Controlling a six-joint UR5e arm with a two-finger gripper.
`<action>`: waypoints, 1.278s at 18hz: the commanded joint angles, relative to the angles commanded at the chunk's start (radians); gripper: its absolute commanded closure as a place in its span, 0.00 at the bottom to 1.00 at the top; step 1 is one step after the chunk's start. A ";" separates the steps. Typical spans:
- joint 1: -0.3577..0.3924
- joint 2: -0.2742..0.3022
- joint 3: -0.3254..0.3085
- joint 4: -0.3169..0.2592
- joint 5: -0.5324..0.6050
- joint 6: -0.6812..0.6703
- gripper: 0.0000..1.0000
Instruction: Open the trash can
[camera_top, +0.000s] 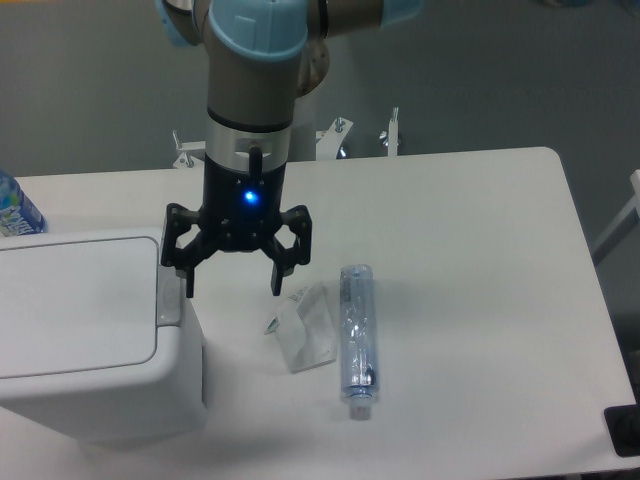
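Gripper (233, 291) spread wide and holding nothing, pointing down at a tilt, blue light glowing on its black body. One fingertip (190, 290) hanging by the grey push-button tab (169, 298) on the right rim of the trash can (90, 340) — contact impossible to judge. Trash can at the desk's (470, 250) left front corner, flat lid shut. To the right, a crumpled clear wrapper (304, 325), and just beside it a clear bottle (357, 340) lying on its side. Far left — part of a blue-labelled bottle (15, 210).
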 joint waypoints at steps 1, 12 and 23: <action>-0.006 0.000 -0.003 0.002 -0.002 0.000 0.00; -0.017 -0.005 -0.014 0.003 -0.011 -0.032 0.00; -0.017 -0.012 -0.015 0.003 -0.012 -0.031 0.00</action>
